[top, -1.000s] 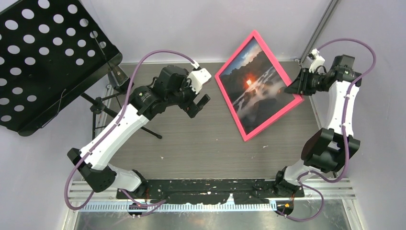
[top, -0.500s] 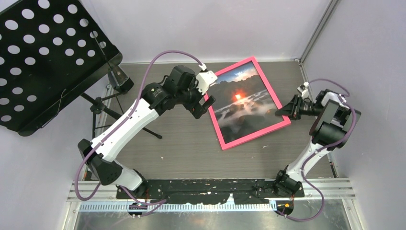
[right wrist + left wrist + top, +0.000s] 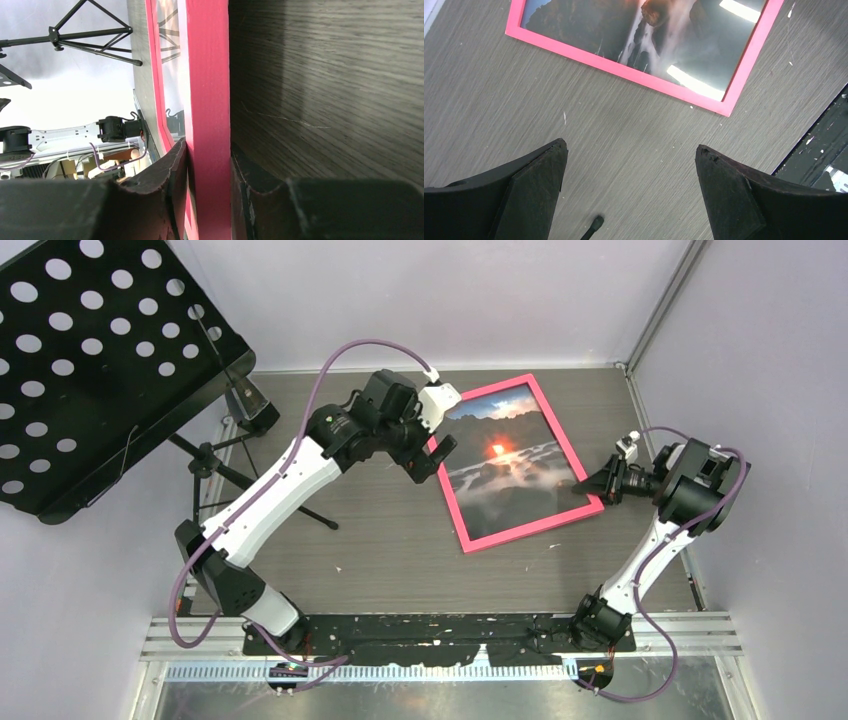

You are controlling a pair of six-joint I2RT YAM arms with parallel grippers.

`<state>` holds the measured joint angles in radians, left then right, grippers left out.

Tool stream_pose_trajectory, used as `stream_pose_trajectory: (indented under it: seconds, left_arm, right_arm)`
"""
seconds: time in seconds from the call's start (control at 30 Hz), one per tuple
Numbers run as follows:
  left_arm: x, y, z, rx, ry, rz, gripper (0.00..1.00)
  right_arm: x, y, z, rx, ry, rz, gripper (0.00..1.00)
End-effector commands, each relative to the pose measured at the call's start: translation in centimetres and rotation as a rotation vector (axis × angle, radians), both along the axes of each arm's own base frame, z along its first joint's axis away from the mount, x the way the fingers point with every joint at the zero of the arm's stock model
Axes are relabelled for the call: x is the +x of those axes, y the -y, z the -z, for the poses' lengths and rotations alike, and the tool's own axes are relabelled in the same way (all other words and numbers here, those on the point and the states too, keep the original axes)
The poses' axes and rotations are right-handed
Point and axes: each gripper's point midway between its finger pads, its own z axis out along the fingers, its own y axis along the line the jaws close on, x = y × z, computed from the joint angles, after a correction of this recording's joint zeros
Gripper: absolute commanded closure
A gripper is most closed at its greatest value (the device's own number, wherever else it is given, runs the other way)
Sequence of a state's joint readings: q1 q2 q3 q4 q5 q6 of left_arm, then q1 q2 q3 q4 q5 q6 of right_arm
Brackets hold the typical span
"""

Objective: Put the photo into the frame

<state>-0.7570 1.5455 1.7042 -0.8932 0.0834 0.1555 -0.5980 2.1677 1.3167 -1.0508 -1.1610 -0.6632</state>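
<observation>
Your photo sits face up inside the frame, the orange sun near the middle of the print and pink rail showing on all four sides. The frame is on the table, right of centre and turned a little askew, with one short side toward the back wall. Whether its right-hand near corner rests flat or is raised a touch, you cannot tell from these views. Your right tool comes in low from the right and has that corner's rail pinched. In the wrist view the pink strip runs straight between the two jaws, both pressed against it, so the tool is partly closed and holding the frame. Your left tool hangs over the frame's left long side with its jaws spread as wide as they go and nothing between them. Its own camera looks down on bare wood grain, with the frame's corner just ahead of the fingertips and apart from them. Well off to the left, at the table's edge, stands the black perforated stand, tilted on its tripod.
</observation>
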Motion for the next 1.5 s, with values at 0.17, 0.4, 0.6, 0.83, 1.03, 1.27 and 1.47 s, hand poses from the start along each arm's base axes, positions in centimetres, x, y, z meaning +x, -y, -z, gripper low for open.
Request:
stream_pose_trajectory:
  seconds: [0.17, 0.4, 0.6, 0.83, 1.03, 1.27, 1.47]
  left_arm:
    - [-0.1, 0.9, -1.7, -0.059, -0.005, 0.013, 0.02]
    - [-0.5, 0.8, -1.9, -0.065, -0.004, 0.019, 0.02]
    - [-0.9, 0.5, -1.9, -0.068, -0.007, 0.024, 0.02]
    - [-1.1, 0.4, -1.9, -0.070, -0.006, 0.028, 0.02]
    - [-1.1, 0.4, -1.7, -0.067, -0.007, 0.030, 0.02]
    - [-1.0, 0.3, -1.4, -0.056, -0.007, 0.031, 0.02]
    - [-0.7, -0.4, -0.2, -0.022, 0.003, 0.012, 0.02]
  right_arm:
    - [-0.7, 3.0, 1.5, -0.264, -0.077, -0.006, 0.75]
    - [-1.9, 3.2, 1.6, -0.330, -0.125, 0.004, 0.56]
    - [-3.0, 3.9, 1.7, -0.427, -0.141, 0.009, 0.46]
    - [-3.3, 4.8, 0.8, -0.516, -0.117, 0.018, 0.34]
    - [-2.1, 5.6, -1.5, -0.604, -0.042, 0.047, 0.29]
    - [1.0, 4.5, -3.0, -0.700, 0.041, 0.031, 0.29]
    - [4.4, 2.7, -2.6, -0.760, 0.058, -0.013, 0.29]
